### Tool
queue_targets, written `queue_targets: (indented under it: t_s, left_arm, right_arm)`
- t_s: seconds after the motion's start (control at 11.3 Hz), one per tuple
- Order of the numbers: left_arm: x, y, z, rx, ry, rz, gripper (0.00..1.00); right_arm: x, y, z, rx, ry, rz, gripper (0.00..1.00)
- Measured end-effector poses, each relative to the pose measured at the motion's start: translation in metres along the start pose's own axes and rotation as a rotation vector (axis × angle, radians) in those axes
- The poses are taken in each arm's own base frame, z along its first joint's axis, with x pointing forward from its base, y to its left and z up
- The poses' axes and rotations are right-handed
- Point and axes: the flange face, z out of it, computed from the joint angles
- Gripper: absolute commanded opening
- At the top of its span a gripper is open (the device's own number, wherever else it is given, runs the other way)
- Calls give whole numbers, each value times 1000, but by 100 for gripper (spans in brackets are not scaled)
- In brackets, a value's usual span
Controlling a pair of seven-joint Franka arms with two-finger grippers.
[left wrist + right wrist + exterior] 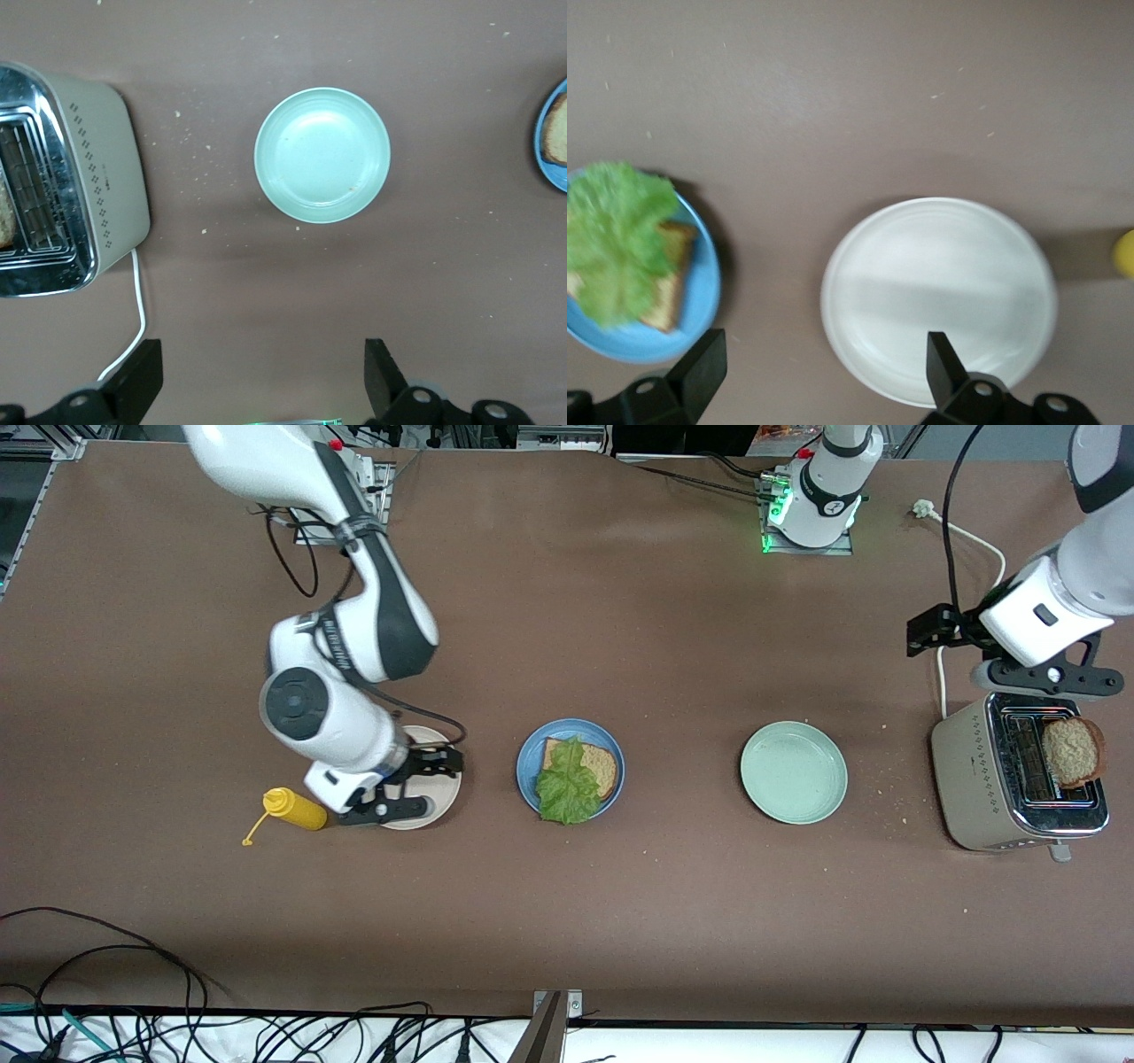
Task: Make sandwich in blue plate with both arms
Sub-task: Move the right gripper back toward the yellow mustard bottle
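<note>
Brown bread slice [1074,751] in the beige metal toaster [974,779] seems next: the left gripper [1041,682], fingers wide and empty high to one side of it, should move across, then descend squarely. The right gripper [390,793] moves, spread and empty, over the cream-white plate [443,793]; the round blue plate [524,766] holds bread and lettuce [567,788].

Front camera looks down high; wrist cameras look straight down, sharing blue plate [570,769].

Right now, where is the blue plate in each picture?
Front view: the blue plate sits mid-table, between the cream-white plate and the mint-green plate.
Left wrist view: only a sliver of its rim shows at the picture's edge.
Right wrist view: it lies at the edge, beside the cream-white plate.
Shared landmark: the bread slice on it.
</note>
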Motion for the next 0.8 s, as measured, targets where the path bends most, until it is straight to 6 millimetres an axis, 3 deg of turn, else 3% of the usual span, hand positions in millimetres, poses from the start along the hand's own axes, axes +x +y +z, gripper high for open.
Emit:
queue_targets:
  t_s: [0.18, 0.53, 0.8]
  left_arm:
    - [3, -20, 7, -8, -14, -27, 100]
    - [4, -16, 8, -7, -14, -19, 100]
    - [4, -15, 8, -7, -14, -18, 100]
  right_arm:
    - [-3, 50, -22, 15, -40, -155, 100]
    - [-10, 125, -48, 83, -78, -375, 100]
    - [-15, 215, -56, 128, -82, -560, 100]
